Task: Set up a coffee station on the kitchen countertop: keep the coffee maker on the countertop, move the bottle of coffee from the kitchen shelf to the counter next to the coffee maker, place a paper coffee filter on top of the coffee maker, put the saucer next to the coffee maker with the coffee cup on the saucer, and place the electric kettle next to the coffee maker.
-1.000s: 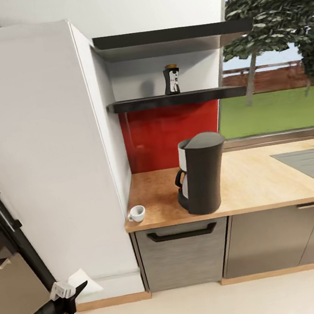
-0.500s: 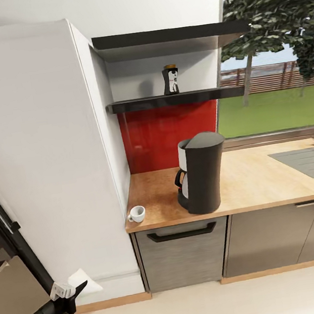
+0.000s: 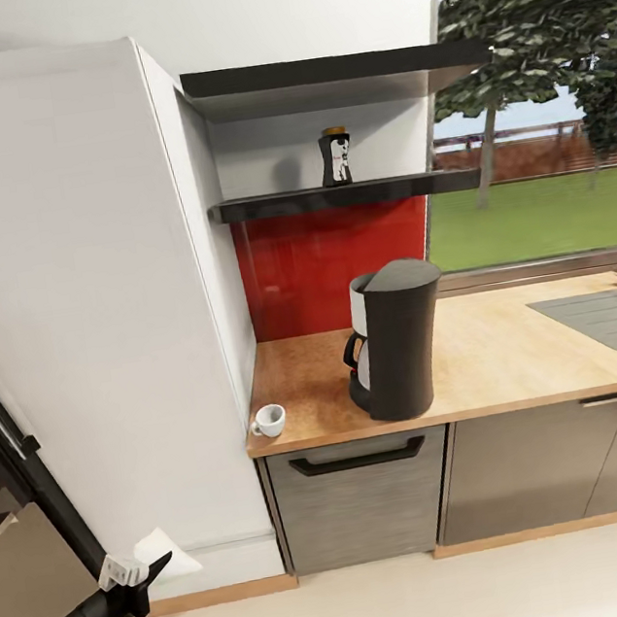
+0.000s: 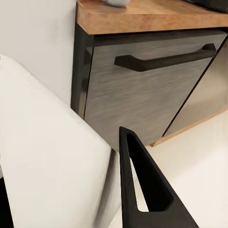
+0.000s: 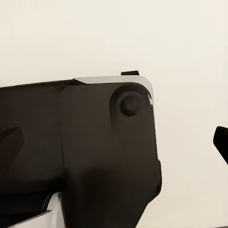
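The dark coffee maker (image 3: pixel 396 340) stands on the wooden countertop (image 3: pixel 510 349) near its front edge. A small white coffee cup (image 3: pixel 268 419) sits at the counter's front left corner, and its base shows in the left wrist view (image 4: pixel 116 2). The coffee bottle (image 3: pixel 336 156) stands upright on the dark shelf (image 3: pixel 332 197) above. Low at the left, my left gripper (image 3: pixel 140 573) is shut on a white paper coffee filter (image 3: pixel 166 552). The wrist view shows the filter (image 4: pixel 42 156) against one black finger (image 4: pixel 142 185). One right fingertip (image 5: pixel 221 140) shows beside my own dark body.
A tall white cabinet (image 3: pixel 83 311) walls the counter's left end. Below the counter is a grey front with a black handle (image 3: pixel 357 459). A sink (image 3: pixel 603 311) lies at the right, and a dark appliance (image 3: pixel 6 459) stands at the far left. Pale floor lies in front.
The head camera has hardly moved, so the whole picture stayed nearly the same. The cup, coffee maker, bottle and my left arm keep their places.
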Robot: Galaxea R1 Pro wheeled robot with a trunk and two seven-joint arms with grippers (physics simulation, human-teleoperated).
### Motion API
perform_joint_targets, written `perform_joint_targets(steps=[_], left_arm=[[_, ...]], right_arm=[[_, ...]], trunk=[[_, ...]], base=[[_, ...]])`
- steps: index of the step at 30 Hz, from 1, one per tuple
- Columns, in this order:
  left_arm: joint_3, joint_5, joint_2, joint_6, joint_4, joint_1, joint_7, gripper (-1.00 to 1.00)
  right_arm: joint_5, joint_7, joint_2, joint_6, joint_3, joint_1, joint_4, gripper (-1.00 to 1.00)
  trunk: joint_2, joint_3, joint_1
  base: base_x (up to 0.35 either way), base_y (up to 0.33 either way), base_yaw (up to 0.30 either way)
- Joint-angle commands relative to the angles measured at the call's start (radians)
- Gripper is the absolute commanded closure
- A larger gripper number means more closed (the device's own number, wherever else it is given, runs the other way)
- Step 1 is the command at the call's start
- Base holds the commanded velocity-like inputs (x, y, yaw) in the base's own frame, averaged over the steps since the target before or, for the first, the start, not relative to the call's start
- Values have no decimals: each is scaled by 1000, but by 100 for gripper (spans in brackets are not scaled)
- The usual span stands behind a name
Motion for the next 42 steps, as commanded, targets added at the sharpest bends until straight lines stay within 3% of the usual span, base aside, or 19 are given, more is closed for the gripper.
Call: perform_joint_targets(steps=[1,5,8,9,10,12,15,19,20,22,26,28,33,37,40,42], left_arm=[[3,-9,-1,-11,-1,-2,-5,100],[-30,-9,3,8,-30,-11,-10,100],[-93,-9,11,120,-97,-21,-11,100],[-122,-10,13,179,-131,-29,-10,100],[-177,-10,15,261,-184,-48,-11,100],[-261,-12,16,344,-250,-78,-11,100],[-379,-15,14,423,-317,-137,-7,100],[-522,-25,13,548,-342,-240,-4,100],[-540,-27,13,560,-343,-254,-5,100],[-623,-39,12,610,-346,-331,-8,100],[-745,-46,8,747,-347,-468,-24,100],[-787,-46,6,799,-347,-520,-49,100],[-868,-67,8,837,-346,-629,-117,100],[-886,-138,16,840,-335,-703,-147,100],[-890,-303,31,834,-341,-752,-274,100],[-889,-442,37,829,-345,-780,-369,100]], right_arm=[[-9,0,0,-3,1,0,0,-100],[-10,0,-2,-3,1,0,-1,-100],[-10,0,-3,-3,1,0,-1,-100],[-10,0,-3,-3,1,0,-1,-100],[-10,0,-3,-3,1,0,-1,-100],[-10,0,-3,-3,1,0,-1,-100],[-11,0,-3,-3,1,0,-1,-100],[-11,0,-4,-3,0,0,-1,-100],[-11,0,-4,-3,1,0,-1,-100],[-11,0,-4,-3,1,0,-1,-100],[-10,0,-4,-3,1,0,-1,-100],[-10,0,-4,-3,1,0,-1,-100],[-10,0,-4,-3,1,0,0,-100],[-10,-1,-4,-3,1,0,0,-100],[-10,-2,-4,-3,1,0,-1,-100],[-10,-2,-4,-3,1,0,-1,-100]], trunk=[[-2,-1,1],[-2,0,1],[-2,2,1],[-2,3,1],[-2,3,1],[-2,4,1],[-2,4,1],[-2,4,1],[-2,4,1],[-2,4,1],[-2,4,1],[-2,4,1],[-2,4,1],[-2,4,1],[-2,4,1],[-2,4,1]], base=[[0,0,-44],[0,0,-176],[0,0,-257],[0,0,-272],[0,0,-279],[0,0,-287],[0,0,-296],[0,0,-299],[0,0,-300],[0,0,-300],[0,0,-300],[0,0,-300],[0,0,-300],[0,0,-300],[0,0,-244],[0,0,-95]])
